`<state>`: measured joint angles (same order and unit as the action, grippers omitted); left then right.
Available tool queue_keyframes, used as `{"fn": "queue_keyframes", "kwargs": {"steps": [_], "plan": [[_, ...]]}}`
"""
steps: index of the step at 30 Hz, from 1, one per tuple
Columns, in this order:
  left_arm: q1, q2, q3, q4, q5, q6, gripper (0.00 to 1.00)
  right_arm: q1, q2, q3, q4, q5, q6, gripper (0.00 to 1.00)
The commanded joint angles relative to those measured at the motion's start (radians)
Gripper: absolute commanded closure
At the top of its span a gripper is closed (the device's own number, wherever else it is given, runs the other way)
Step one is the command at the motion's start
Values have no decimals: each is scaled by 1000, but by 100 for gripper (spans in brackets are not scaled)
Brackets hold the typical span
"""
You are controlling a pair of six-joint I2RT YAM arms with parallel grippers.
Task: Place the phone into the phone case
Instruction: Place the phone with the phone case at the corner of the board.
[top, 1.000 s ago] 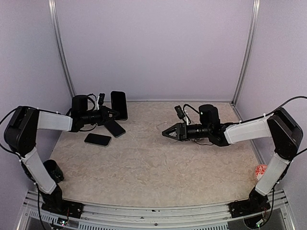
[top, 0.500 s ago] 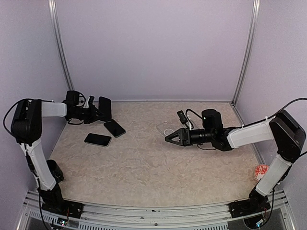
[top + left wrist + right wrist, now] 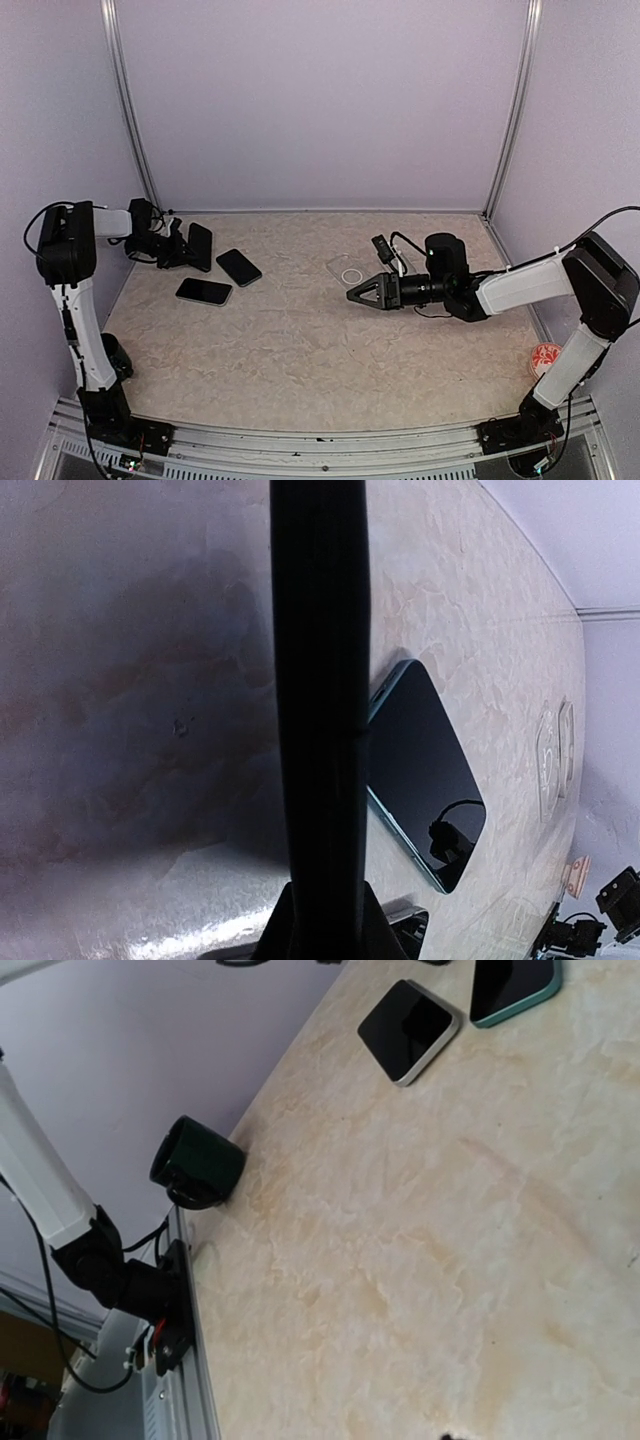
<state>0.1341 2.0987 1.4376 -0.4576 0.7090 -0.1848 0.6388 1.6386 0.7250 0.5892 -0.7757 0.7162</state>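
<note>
phone (image 3: 200,247): black slab, gripped upright on edge, far left. phone case (image 3: 346,270): clear shell, white ring mid, flat, right of centre.

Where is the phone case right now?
In the top view, the phone case lies flat on the table, right of centre, just past the right gripper toward the back wall.

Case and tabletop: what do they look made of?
Case: clear thin plastic, seemingly; the tabletop shows through it. Tabletop: beige, marble-veined, faint sheen; stone or printed laminate, cannot tell.
</note>
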Motion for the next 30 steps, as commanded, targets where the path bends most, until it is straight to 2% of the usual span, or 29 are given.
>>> {"fn": "queue_keyframes", "kwargs": {"steps": [1, 17, 25, 30], "plan": [[-1, 34, 81, -59, 14, 79, 94, 1, -12, -18, 42, -12, 9, 51], [23, 92, 154, -71, 17, 59, 80, 12, 25, -7, 53, -7, 22, 51], [24, 68, 150, -21, -1, 30, 82, 21, 43, 0, 59, -7, 30, 52], [24, 71, 161, -19, -20, 28, 88, 28, 53, 2, 61, -8, 34, 51]]}}
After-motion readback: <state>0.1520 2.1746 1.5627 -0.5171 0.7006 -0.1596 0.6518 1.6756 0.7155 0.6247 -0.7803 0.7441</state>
